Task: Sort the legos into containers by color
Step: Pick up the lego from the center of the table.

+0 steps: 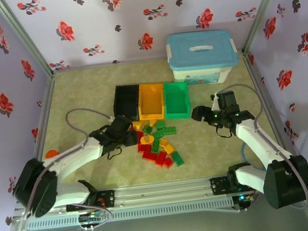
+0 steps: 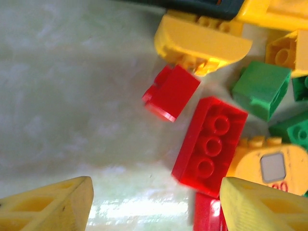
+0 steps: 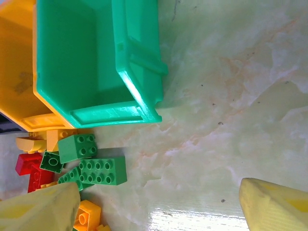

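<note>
Loosely heaped legos [image 1: 156, 146], studded bricks, red, green, yellow-orange.

Right tool [image 3: 158, 192] low in frame, yellow fingers [image 3: 38, 209] spread wide, bare worktop [image 3: 231, 96] between them. Green bin [image 3: 82, 57] upper left, nothing visible inside. Orange bin [image 3: 17, 72] touching its left side. Green eight-stud brick [image 3: 102, 172] and green four-stud brick [image 3: 78, 147] just below the bins. Red brick [image 3: 29, 166] at left edge. Yellow brick [image 3: 86, 214] beside left finger.
</note>
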Controlling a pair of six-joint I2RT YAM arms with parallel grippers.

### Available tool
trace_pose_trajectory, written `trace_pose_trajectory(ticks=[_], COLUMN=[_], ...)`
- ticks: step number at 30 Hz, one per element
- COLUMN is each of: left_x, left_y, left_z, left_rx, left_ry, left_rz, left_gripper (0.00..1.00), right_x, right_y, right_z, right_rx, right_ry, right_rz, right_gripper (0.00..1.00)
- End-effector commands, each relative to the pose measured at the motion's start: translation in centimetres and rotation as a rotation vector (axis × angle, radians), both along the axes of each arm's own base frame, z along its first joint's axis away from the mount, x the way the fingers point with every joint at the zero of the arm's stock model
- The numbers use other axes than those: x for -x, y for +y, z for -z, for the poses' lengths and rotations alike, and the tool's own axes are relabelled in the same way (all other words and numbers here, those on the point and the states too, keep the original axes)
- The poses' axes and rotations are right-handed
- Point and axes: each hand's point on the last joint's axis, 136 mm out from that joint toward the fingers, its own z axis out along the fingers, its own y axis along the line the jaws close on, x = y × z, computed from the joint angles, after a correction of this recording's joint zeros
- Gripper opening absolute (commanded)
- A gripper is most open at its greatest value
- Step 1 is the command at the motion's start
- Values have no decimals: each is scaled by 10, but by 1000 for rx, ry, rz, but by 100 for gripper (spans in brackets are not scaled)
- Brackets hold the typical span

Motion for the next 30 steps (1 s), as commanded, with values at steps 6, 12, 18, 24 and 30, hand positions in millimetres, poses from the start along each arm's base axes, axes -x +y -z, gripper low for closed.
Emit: trace_pose_trajectory(ticks=[6,12,18,24,30], left_x=[-37,-47,-54,-52,-52], left_y=[-8,-8,-14,-14,-6], left_z=[0,10,18,33,44], left_rx=[-76,-72,-42,-49,-55], left_ry=[-7,12,14,41,48], left_rz=[29,44,68,77,61], left_gripper=[67,65,60,57,51], right_x=[0,9,17,16,11], right_y=[9,7,2,1,5], right_z=[-11,-16,-14,-7,-10], right_rx=[-19,17,23,22,16], right_ry=[-49,-66,-71,-62,-74], right_rz=[-45,-43,-17,4,15], right_gripper=[81,81,79,77,75])
